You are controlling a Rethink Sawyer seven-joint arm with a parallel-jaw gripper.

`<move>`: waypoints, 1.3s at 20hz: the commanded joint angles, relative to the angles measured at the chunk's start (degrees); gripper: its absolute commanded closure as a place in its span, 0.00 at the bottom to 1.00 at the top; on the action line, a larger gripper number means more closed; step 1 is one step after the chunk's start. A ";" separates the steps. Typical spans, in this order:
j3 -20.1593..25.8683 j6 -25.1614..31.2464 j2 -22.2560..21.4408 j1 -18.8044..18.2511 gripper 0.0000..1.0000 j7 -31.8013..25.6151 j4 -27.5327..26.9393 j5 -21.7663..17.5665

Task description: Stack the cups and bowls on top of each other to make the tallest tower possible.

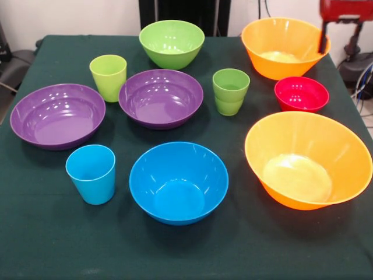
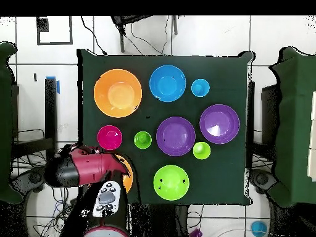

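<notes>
On the dark green tablecloth [image 1: 35, 233] nothing is stacked yet; every bowl and cup is sitting alone, mouth up. At the far left, a wide purple bowl [image 1: 57, 115] is resting near the table's left edge, and just in front of it to the right the sky-blue cup [image 1: 91, 173] is standing upright. Farther back, the yellow-green cup [image 1: 108, 76] is standing between that bowl and the second purple bowl [image 1: 161, 97], which is lying close to the middle. Behind it the green bowl [image 1: 172, 42] is sitting at the far edge, and in front of it the blue bowl [image 1: 178, 181] is sitting nearest to the front edge. Right of centre, the ridged green cup [image 1: 231, 90] is standing apart from the rest. Beyond it the small red bowl [image 1: 301, 93] is lying between the two orange ones: the far orange bowl [image 1: 284, 46] at the back right corner and the near orange bowl [image 1: 309, 158] sitting flat toward the front. Over that far bowl the red arm [image 1: 346, 11] is hanging, with a dark part of the gripper [image 1: 322, 38] reaching down at its rim; I cannot tell how it is set.
</notes>
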 commanded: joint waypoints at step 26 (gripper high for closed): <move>-1.96 3.03 6.70 -0.28 0.00 6.49 -3.46 0.08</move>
